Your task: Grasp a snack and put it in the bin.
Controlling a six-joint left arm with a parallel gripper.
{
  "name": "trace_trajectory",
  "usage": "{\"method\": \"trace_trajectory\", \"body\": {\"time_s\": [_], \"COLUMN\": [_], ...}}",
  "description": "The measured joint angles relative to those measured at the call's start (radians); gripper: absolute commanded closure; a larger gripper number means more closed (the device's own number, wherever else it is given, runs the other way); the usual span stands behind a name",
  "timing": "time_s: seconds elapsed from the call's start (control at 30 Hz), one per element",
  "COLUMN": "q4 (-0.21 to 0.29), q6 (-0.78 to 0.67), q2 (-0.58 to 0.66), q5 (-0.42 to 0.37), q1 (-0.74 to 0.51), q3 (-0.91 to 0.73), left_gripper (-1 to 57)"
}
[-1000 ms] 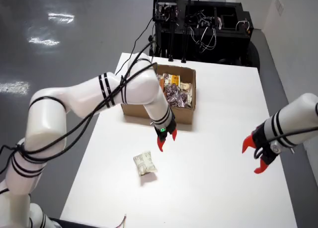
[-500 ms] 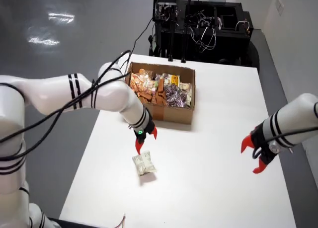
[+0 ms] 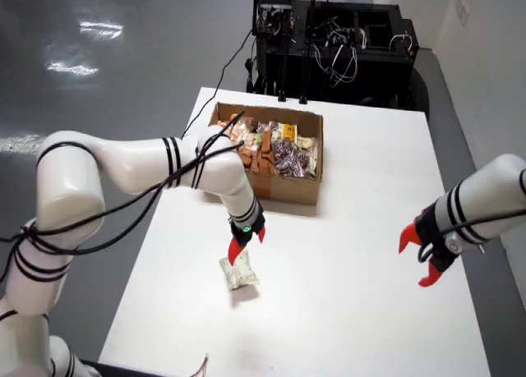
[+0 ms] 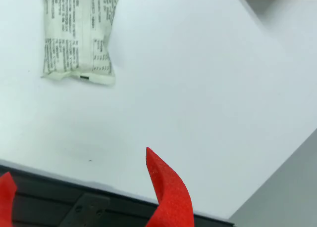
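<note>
A pale snack packet [image 3: 238, 273] with printed text lies flat on the white table, in front of the cardboard box. The working arm, on the left in the overview, has its red-fingered gripper [image 3: 248, 242] open and empty just above and behind the packet, not touching it. In the wrist view the packet [image 4: 79, 36] is at the upper left. The gripper [image 4: 77, 162] shows there as two spread red fingertips [image 4: 168, 187] at the bottom edge. The open cardboard box [image 3: 271, 186] at the back of the table holds several wrapped snacks [image 3: 275, 147].
A second arm enters from the right with an open red gripper [image 3: 423, 258] above the table's right side. Black equipment and cables [image 3: 329, 40] stand behind the table. The white table [image 3: 345, 311] has its edges close at the left and front.
</note>
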State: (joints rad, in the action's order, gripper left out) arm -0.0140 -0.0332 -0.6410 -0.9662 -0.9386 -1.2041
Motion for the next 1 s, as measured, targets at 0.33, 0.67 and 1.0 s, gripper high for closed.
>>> {"method": "trace_trajectory", "body": {"time_s": [0.33,0.67,1.0], "q4": [-0.001,-0.009,-0.021], "q6": [0.007,0.017,0.012], "q2": [-0.126,-0.232,-0.283], "q5": [0.026,0.072,0.116], "q1": [0.051,0.085,0.111], "q3": [0.074,0.099,0.084], "left_gripper": [2.2,0.7,0.6]}}
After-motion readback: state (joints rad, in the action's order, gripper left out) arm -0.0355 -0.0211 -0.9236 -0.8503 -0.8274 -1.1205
